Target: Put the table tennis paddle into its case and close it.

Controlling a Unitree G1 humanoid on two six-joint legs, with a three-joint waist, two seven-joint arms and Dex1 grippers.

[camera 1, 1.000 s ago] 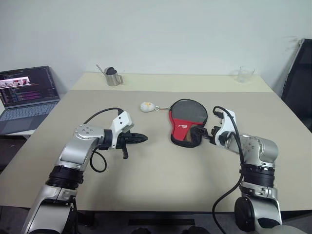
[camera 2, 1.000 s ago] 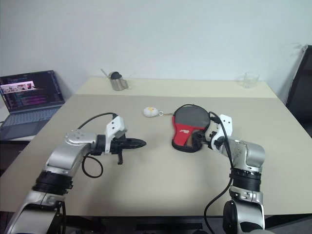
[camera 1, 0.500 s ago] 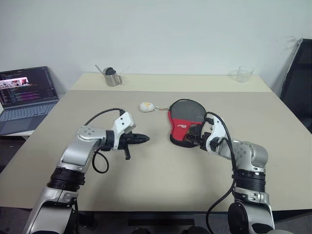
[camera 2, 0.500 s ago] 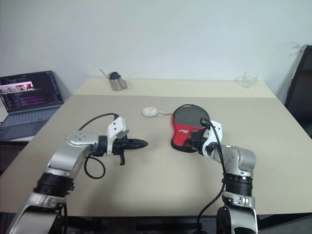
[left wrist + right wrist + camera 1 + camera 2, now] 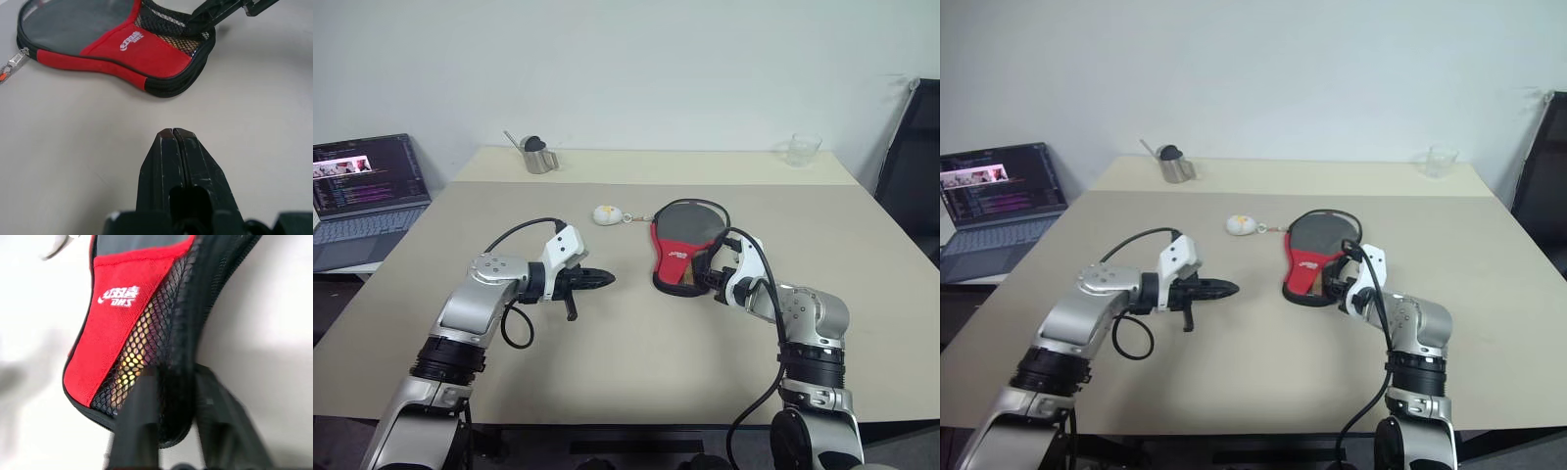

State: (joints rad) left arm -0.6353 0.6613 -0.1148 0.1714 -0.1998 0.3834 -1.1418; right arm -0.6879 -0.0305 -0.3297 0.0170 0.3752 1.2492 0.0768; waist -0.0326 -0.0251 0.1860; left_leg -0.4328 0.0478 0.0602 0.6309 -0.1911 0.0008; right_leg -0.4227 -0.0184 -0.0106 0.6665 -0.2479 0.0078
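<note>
The case [image 5: 685,240], a red and black paddle-shaped pouch with a white logo and a mesh pocket, lies flat at the table's middle. Its white ball charm [image 5: 607,213] rests to its left on a short chain. A pale wooden patch [image 5: 129,364] shows through the mesh; the rest of the table tennis paddle is hidden. My right gripper [image 5: 710,274] is shut on the case's black zipped edge at the narrow end, one finger [image 5: 139,421] on each side. My left gripper [image 5: 605,278] hovers shut and empty above the table, left of the case [image 5: 132,49].
An open laptop [image 5: 367,191] sits at the far left. A metal cup [image 5: 540,155] with a spoon stands at the back left and a clear glass [image 5: 802,149] at the back right. A black chair [image 5: 915,166] is at the right edge.
My right gripper moved left to the case's narrow end, then closed its open fingers on the edge. The left arm has stayed put.
</note>
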